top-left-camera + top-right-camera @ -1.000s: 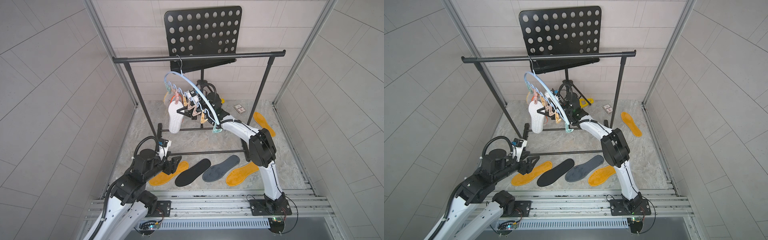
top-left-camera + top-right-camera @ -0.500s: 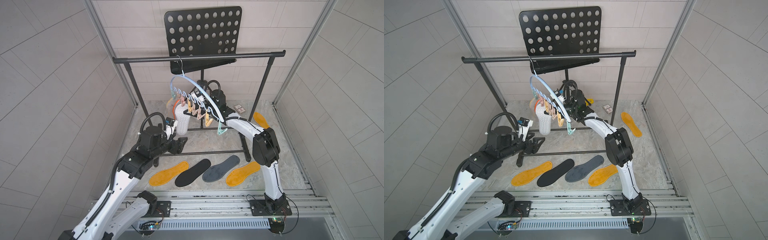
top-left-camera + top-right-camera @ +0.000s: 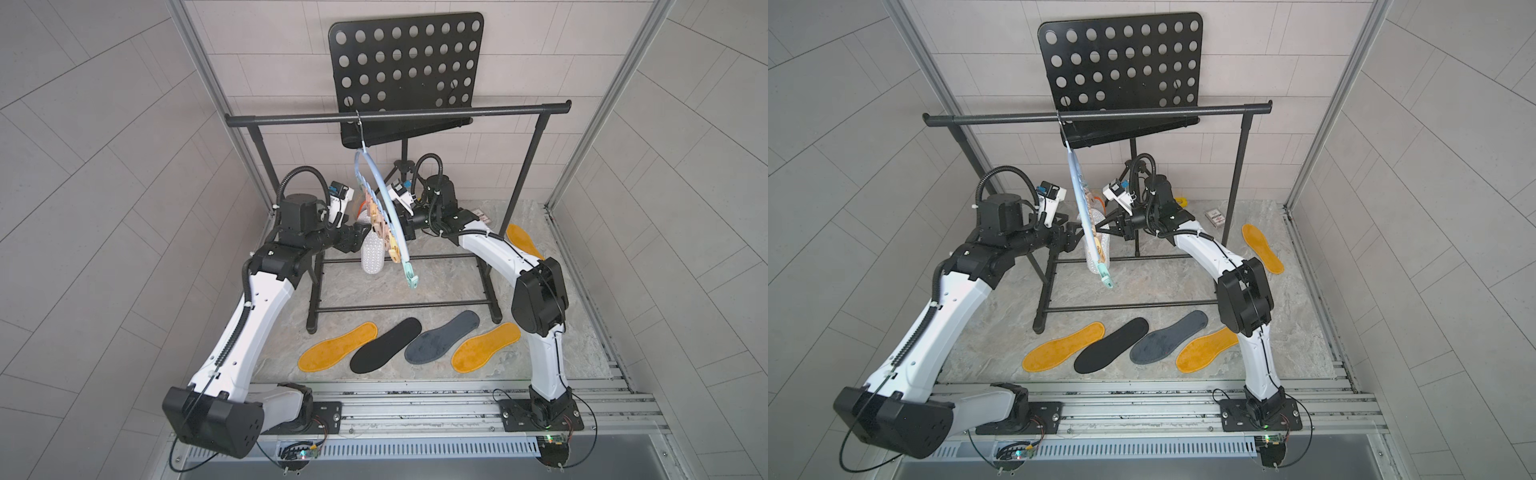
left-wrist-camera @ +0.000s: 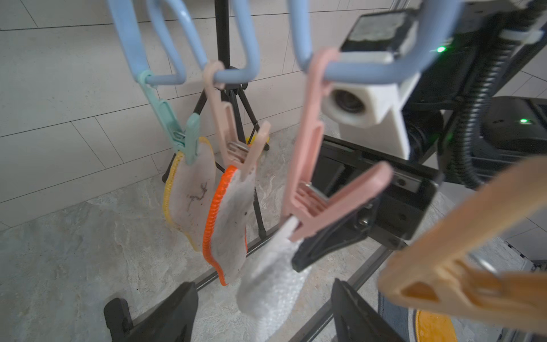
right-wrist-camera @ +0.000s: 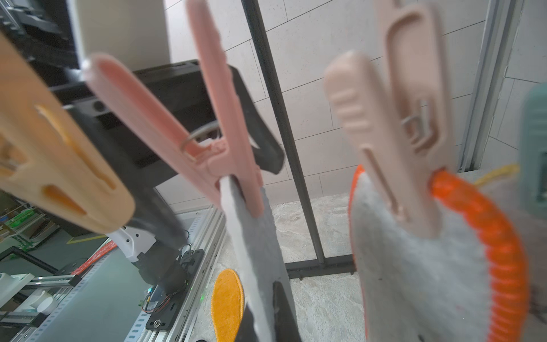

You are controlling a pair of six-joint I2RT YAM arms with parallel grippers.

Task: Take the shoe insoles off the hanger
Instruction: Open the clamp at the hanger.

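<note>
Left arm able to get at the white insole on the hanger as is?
Probably yes. The left end effector is open and the white insole hangs, it seems, between its fingers, with nothing in between. The pink clip pins its top, though.

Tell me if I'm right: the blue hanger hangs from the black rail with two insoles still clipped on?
Not two, three. The left wrist view shows a yellow-edged insole, an orange-edged insole and a white insole clipped on. The blue hanger does hang from the black rail.
</note>
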